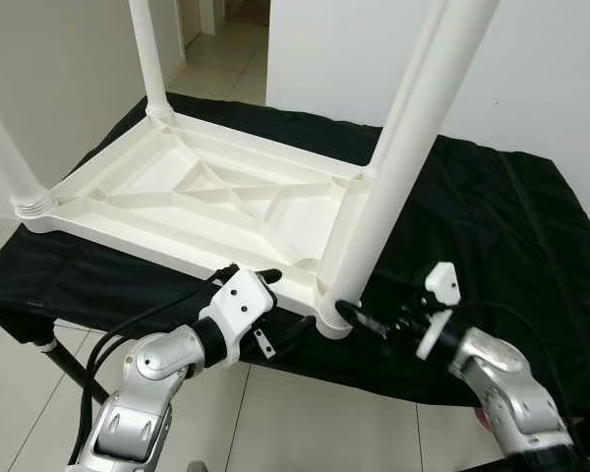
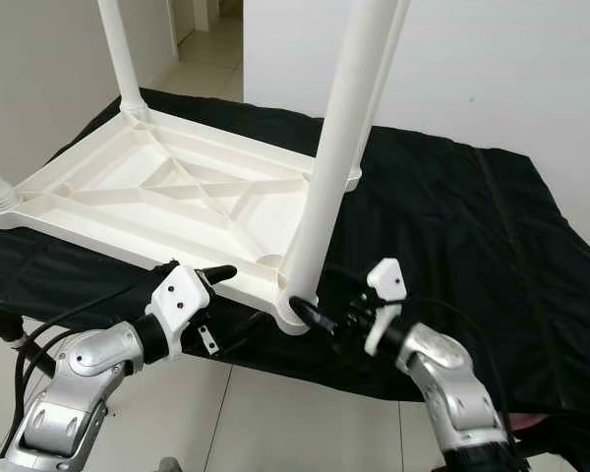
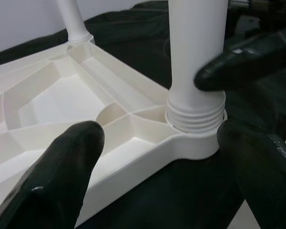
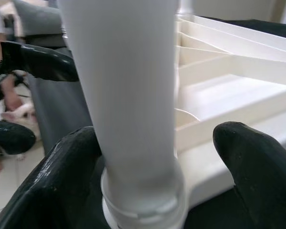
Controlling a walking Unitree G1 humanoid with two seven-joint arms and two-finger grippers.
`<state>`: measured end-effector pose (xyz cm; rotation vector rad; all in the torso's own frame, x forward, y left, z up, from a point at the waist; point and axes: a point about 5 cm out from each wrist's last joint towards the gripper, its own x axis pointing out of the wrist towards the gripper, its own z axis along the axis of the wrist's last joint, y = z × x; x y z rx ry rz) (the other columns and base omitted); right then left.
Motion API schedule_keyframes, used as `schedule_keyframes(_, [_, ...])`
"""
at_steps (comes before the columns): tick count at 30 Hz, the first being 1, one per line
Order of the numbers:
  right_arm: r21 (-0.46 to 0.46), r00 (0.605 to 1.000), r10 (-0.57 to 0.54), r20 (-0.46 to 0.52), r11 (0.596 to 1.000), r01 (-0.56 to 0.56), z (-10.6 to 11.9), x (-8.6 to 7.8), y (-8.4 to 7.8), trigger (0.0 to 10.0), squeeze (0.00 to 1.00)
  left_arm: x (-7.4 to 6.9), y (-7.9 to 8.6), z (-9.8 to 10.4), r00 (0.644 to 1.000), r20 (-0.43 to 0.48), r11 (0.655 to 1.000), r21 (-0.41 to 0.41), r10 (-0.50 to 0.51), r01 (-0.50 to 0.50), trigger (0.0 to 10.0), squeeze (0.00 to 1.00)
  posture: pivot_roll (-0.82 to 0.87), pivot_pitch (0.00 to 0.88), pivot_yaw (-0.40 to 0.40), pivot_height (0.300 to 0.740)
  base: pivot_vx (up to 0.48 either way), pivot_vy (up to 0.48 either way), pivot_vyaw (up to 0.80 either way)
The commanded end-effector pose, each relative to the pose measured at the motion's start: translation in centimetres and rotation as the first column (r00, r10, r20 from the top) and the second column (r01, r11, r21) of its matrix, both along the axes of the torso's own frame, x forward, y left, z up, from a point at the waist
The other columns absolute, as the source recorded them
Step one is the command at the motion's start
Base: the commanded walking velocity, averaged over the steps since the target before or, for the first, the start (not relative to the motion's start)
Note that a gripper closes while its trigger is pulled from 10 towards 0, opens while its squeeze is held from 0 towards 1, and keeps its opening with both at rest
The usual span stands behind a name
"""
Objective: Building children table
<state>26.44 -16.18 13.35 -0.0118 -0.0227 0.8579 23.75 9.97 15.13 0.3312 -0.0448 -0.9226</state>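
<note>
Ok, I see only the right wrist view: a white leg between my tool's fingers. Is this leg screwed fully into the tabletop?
Observer: It seems not. The left wrist view shows bare threads at the base of the near leg, above its corner socket.
Operator: Where is the left tool?
Observer: The left tool is open at the near edge of the tabletop, beside that corner, and holds nothing.
Operator: And the other legs?
Observer: Three more stand upright in their corners: the far-left leg, the left leg and the far-right leg.
</note>
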Motion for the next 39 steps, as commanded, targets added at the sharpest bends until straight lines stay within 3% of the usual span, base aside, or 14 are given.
schedule_keyframes(1, [0.043, 0.995, -0.093, 0.021, 0.995, 0.092, -0.2, 2.2, 0.8, 10.0, 0.0, 0.3, -0.1, 0.6, 0.999, 0.024, 0.999, -0.021, 0.047, -0.046, 10.0, 0.0, 0.01, 0.0, -0.078, 0.74, 0.0, 0.0, 0.0])
schedule_keyframes(8, [0.076, 0.989, -0.145, 0.04, 0.987, 0.141, 0.0, 4.4, 2.0, 10.0, 0.0, 0.4, -0.6, 0.8, 0.998, 0.03, 0.997, -0.05, 0.06, -0.058, 10.0, 0.0, 0.01, 0.0, -0.08, 0.74, 0.0, 0.0, 0.0])
schedule_keyframes(9, [0.076, 0.989, -0.145, 0.04, 0.987, 0.141, 0.0, 4.4, 2.0, 10.0, 0.0, 0.4, -0.6, 0.8, 0.998, 0.03, 0.997, -0.05, 0.06, -0.058, 10.0, 0.0, 0.01, 0.0, -0.08, 0.74, 0.0, 0.0, 0.0])
schedule_keyframes(11, [0.062, 0.984, -0.17, 0.06, 0.984, 0.167, 0.9, 6.5, 1.5, 10.0, 0.0, 0.5, -1.6, 0.5, 0.998, 0.002, 0.996, -0.071, 0.059, -0.059, 10.0, 0.0, 0.01, 0.0, -0.082, 0.74, 0.0, 0.0, 0.0])
schedule_keyframes(13, [0.057, 0.983, -0.17, 0.067, 0.984, 0.166, 1.1, 6.9, 1.3, 10.0, 0.0, 0.6, -1.8, 0.4, 0.998, -0.01, 0.995, -0.074, 0.058, -0.059, 10.0, 0.0, 0.01, 0.0, -0.086, 0.74, 0.0, 0.0, 0.0])
schedule_keyframes(21, [0.058, 0.983, -0.165, 0.075, 0.985, 0.161, 1.3, 7.1, 1.2, 10.0, 0.0, 0.7, -2.1, 0.2, 0.998, -0.017, 0.995, -0.078, 0.064, -0.065, 10.0, 0.0, 0.02, 0.0, -0.098, 0.74, 0.0, 0.0, 0.0])
schedule_keyframes(29, [0.093, 0.963, -0.252, 0.091, 0.965, 0.243, 0.3, 6.0, 0.2, 10.0, 0.0, 2.1, -2.0, 0.0, 0.982, -0.063, 0.975, -0.12, 0.179, -0.185, 10.0, 0.0, 0.01, 0.0, -0.096, 0.74, 0.0, 0.0, 0.0])
schedule_keyframes(39, [0.058, 0.97, -0.232, 0.071, 0.972, 0.229, -0.6, 5.3, 0.6, 10.0, 0.0, 3.3, -1.9, 0.1, 0.971, -0.076, 0.964, -0.127, 0.226, -0.235, 10.0, 0.0, 0.0, 0.0, -0.082, 0.74, 0.0, 0.0, 0.0])
